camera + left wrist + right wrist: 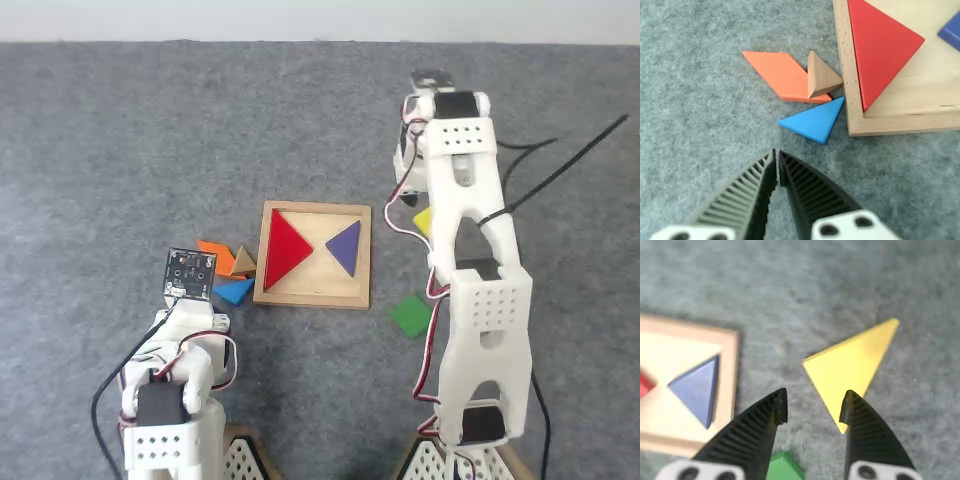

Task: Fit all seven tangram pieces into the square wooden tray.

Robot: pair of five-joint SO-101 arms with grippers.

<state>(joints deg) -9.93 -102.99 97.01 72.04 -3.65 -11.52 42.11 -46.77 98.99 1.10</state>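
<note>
Overhead, noted square wooden tray (262, 262) on grey carpet (120, 150), holding large red triangle (283, 248) and dark-blue triangle (345, 246); orange parallelogram (217, 255), small tan wooden triangle (243, 261) and light-blue triangle (234, 291) clustered just beside one edge, green square (411, 315) and yellow triangle (424, 221) off the opposite edge. Left wrist: left gripper (777, 156) jaws closed, empty, near light-blue triangle. Right wrist: right gripper (812, 407) jaws parted, empty, one fingertip over yellow triangle's corner.

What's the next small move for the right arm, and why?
Probably shift the right gripper sideways to centre on the yellow triangle, then lower. Its jaws are open but sit at the triangle's tip, off its middle, and the piece lies on the carpet outside the tray.
</note>
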